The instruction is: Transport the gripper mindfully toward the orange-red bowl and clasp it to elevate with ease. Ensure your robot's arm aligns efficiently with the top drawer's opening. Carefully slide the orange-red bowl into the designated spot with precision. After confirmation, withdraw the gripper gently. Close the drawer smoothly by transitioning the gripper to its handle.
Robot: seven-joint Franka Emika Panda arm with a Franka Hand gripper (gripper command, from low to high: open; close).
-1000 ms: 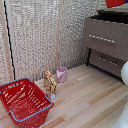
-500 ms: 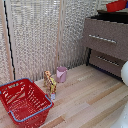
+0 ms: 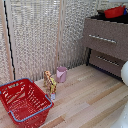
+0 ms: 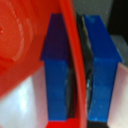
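The wrist view shows my gripper (image 4: 80, 75) shut on the orange-red bowl (image 4: 25, 45). The bowl's thin rim is pinched between the two dark-blue fingers (image 4: 57, 75). In the exterior view the bowl (image 3: 115, 11) shows at the top right, in the dark space above the top drawer's front (image 3: 106, 35). The silver handle (image 3: 102, 38) runs across that front. The hand itself can barely be made out in the exterior view. A rounded white piece of the robot's arm (image 3: 124, 73) shows at the exterior view's right edge.
A shorter brown drawer front (image 3: 107, 62) with its own bar sits below the top drawer. On the wooden floor stand a big red wire basket (image 3: 21, 100), a pink cup (image 3: 61, 74) and a small yellow toy figure (image 3: 50, 82). A pale slatted wall is behind.
The bowl appears slightly lower above the cabinet than a second ago. Nothing else has visibly moved.
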